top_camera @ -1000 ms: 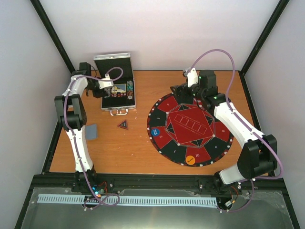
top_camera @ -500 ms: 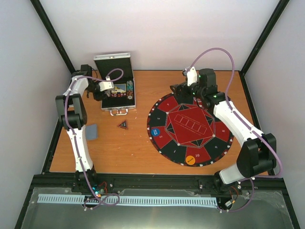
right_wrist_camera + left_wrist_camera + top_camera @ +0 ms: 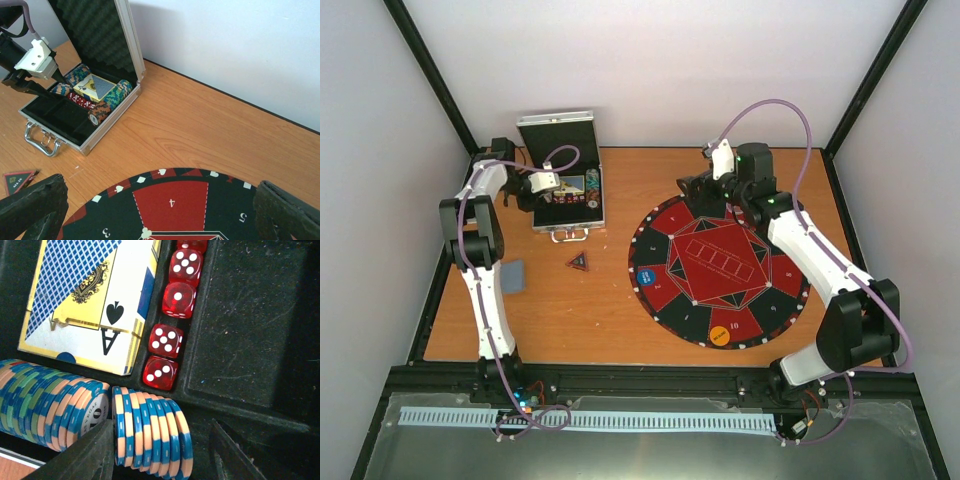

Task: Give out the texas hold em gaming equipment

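Short row of poker chips (image 3: 150, 432) standing on edge in a black-lined slot of the open metal case (image 3: 557, 127) at the far left of the table (image 3: 590, 300). Long axis crosswise, running from finger to finger. Blue rims with peach bars. Astride that row, left hand (image 3: 161, 426) partly open, one finger (image 3: 87, 455) just beside the end chip, the other clear of it, nothing clamped. Alongside, a longer chip row (image 3: 45, 400), boxed card deck (image 3: 85, 300), red dice (image 3: 167, 335). Above the round mat (image 3: 720, 265), right hand (image 3: 157, 200) spread wide, empty.

Chips (image 3: 150, 432) in case (image 3: 250, 320), mat (image 3: 700, 270) to its right
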